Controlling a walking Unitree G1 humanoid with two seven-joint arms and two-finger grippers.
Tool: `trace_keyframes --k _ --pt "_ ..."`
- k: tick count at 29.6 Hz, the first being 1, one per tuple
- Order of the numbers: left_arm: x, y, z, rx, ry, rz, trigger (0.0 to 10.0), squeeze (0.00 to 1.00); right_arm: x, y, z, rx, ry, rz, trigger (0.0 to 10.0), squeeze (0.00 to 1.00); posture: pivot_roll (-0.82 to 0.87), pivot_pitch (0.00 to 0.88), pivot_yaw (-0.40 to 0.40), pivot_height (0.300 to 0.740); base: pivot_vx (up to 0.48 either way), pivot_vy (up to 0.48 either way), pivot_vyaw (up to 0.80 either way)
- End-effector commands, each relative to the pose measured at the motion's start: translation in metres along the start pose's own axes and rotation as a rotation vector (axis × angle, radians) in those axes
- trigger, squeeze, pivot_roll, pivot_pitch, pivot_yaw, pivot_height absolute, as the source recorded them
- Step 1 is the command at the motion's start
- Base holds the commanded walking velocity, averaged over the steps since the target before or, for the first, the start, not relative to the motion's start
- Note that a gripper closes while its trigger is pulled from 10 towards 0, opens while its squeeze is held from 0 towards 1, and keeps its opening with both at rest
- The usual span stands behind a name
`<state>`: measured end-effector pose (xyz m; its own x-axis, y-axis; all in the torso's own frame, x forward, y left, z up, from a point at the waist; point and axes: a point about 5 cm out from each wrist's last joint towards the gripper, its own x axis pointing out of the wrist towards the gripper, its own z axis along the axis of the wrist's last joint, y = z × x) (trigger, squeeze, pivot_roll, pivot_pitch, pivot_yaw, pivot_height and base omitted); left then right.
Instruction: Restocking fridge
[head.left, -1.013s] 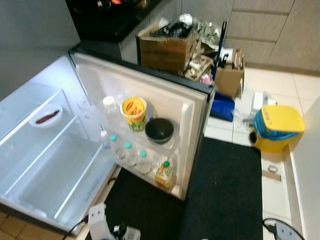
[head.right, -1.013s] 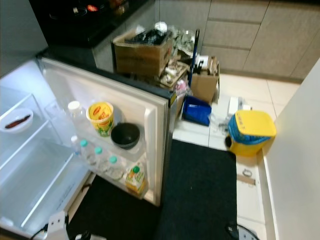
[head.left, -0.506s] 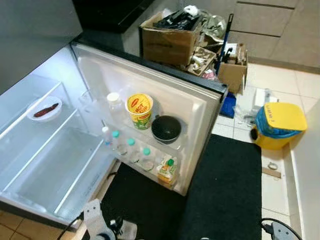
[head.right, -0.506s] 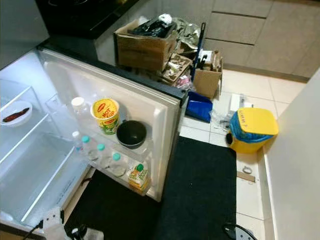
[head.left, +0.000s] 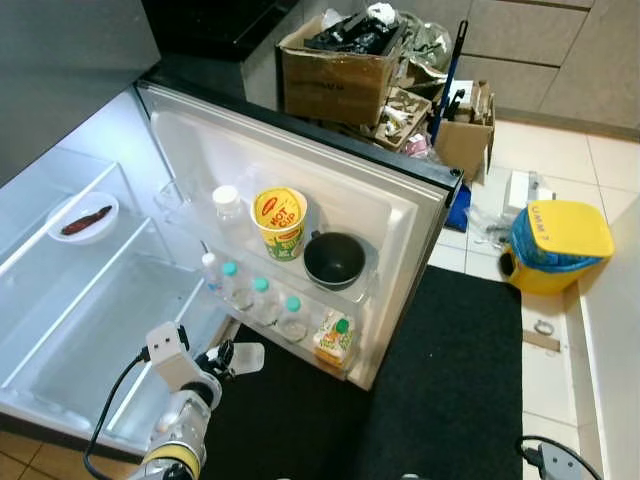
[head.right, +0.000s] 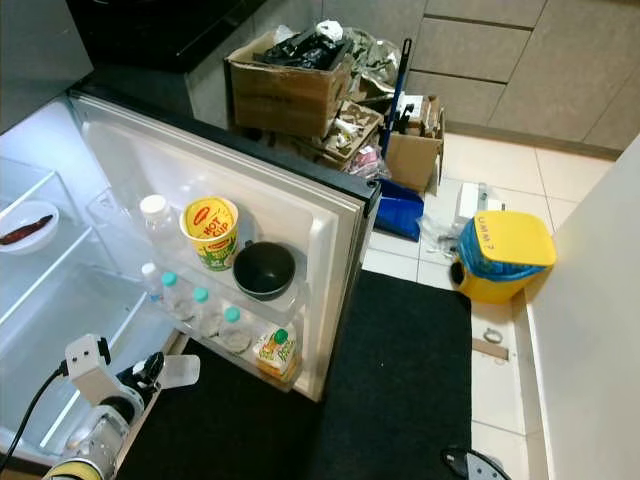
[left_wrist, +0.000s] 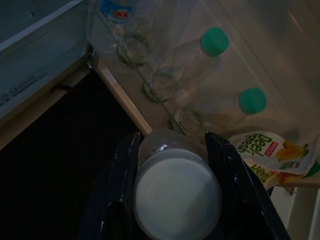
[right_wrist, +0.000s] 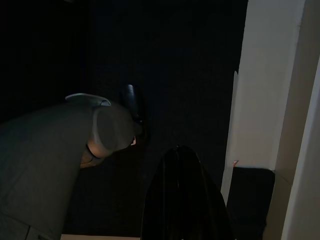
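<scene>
Left gripper (left_wrist: 172, 195) is clamped on a clear bottle (left_wrist: 176, 187), one black finger on each side, white cap toward the wrist camera. In the head views the bottle (head.left: 240, 357) lies roughly horizontal, low, just in front of the open fridge door (head.left: 400, 215) and over the black mat (head.left: 440, 380).

Landmark is the door's lower shelf: three green-capped bottles (head.left: 262, 305) stand in a row there, juice carton (head.left: 333, 342) at the outer end, a white-capped small bottle (head.left: 210, 272) at the hinge end. Held bottle is near that row, below it, not touching.

Shelf above it: yellow cup noodle tub (head.left: 280, 222), black bowl (head.left: 334, 260) beside it, a white-capped bottle (head.left: 229, 208) on the hinge side.

Fridge interior (head.left: 90, 330), hinge side of the door, has a white dish (head.left: 82, 218) with something dark red on an upper glass shelf.

Right gripper (right_wrist: 182, 200): wrist view very dark, one black finger shape visible, can't tell whether it is open.

Beyond the door: cardboard boxes (head.left: 335, 75) of clutter, yellow bin (head.left: 555, 250) with a blue liner on the tile floor.
</scene>
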<state>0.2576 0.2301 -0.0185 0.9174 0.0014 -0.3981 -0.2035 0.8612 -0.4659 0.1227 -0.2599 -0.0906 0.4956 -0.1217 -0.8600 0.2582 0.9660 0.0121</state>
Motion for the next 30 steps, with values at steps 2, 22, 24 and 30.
trace_keyframes --k 2,22,24,30 --pt "0.0 0.004 0.008 0.004 -0.037 0.019 10.0 0.0 -0.001 0.0 -0.007 -0.003 0.021 0.003 10.0 0.0 -0.06 0.113 0.004 0.74 0.131 0.0 0.0" --pt "-0.055 0.037 -0.081 0.061 0.328 0.144 10.0 0.0 -0.001 0.003 -0.008 -0.03 0.032 0.013 10.0 0.0 -0.06 0.107 0.007 0.74 0.0 -0.11 0.0" --pt "-0.06 0.04 -0.086 0.067 0.353 0.16 10.0 0.0 -0.001 0.003 -0.009 -0.03 0.035 0.013 10.0 0.0 -0.06 0.107 0.008 0.74 0.0 -0.469 0.0" --pt "-0.072 0.047 -0.097 0.073 0.406 0.208 10.0 0.0 -0.001 0.004 -0.009 -0.032 0.037 0.014 10.0 0.0 -0.06 0.106 0.008 0.74 0.0 -0.156 0.0"
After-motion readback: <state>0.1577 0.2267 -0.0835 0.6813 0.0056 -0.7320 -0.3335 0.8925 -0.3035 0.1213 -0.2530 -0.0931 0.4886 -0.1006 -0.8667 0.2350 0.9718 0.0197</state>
